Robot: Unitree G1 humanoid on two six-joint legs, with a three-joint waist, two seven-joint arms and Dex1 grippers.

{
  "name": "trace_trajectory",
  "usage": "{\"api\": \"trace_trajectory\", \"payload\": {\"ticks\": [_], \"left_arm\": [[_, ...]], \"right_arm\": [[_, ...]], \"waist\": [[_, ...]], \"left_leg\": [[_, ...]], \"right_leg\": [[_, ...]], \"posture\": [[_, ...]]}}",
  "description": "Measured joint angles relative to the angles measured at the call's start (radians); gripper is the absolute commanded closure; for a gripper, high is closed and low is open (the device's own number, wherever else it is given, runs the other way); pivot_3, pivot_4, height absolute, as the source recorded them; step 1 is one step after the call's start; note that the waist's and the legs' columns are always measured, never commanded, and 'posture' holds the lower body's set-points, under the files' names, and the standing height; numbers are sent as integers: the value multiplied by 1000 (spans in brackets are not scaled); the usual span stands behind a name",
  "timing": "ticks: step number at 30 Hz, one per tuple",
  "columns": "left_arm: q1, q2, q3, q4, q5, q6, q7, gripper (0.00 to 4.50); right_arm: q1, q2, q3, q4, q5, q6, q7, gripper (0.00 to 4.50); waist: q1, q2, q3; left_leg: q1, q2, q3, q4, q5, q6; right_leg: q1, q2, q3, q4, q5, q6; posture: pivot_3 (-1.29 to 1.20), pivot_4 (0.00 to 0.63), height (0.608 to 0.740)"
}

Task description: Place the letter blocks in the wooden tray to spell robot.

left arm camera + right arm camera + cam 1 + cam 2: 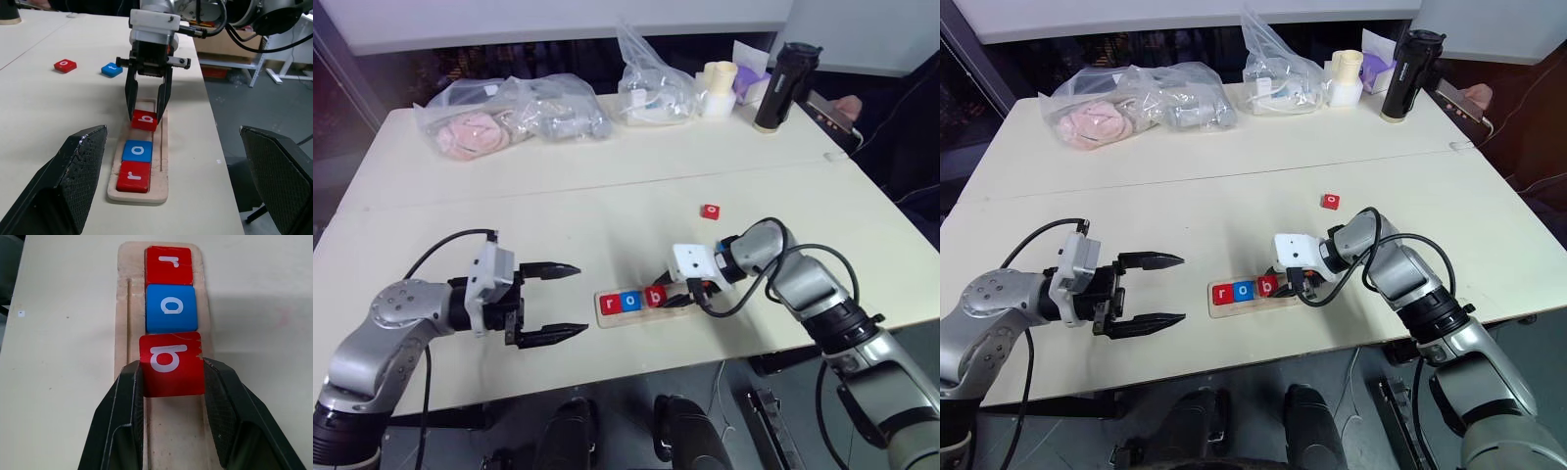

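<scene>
The right gripper [146, 105] is clamped on the red b block [171, 363], holding it over the third place of the wooden tray [161, 147], just beside the blue o block [171, 308]; the red r block [168, 265] fills the end place beyond it. The b looks a little lifted at its held end and not quite square to the o; to do this step well, the gripper should likely lower the tile until it lies flat in the groove, nudge it flush against the o without shoving the two seated tiles along, then part its fingers gently and lift straight off so the tile does not tip.

The left gripper [548, 304] hovers above the table [460, 186] a short way from the tray's r end, its fingers spread wide with nothing between them.

The tray thus holds r and o seated and b nearly placed, with two places beyond it bare; a loose red block [710, 211] and a loose blue block [112, 70] lie on the table well apart from the tray, presumably the last o and t.

At the table's far edge, clear plastic bags [514, 117] hold soft pale items too unclear to name.
</scene>
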Motion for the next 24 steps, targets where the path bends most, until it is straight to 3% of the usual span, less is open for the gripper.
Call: {"api": "trace_trajectory", "payload": {"ticks": [24], "left_arm": [[5, -7, -8, 0, 18, -20, 9, 0]], "right_arm": [[0, 23, 3, 2, -17, 11, 4, 3375]], "waist": [[0, 0, 0]], "left_leg": [[0, 0, 0, 0, 0, 0]], "right_leg": [[0, 0, 0, 0, 0, 0]], "posture": [[0, 150, 740]]}}
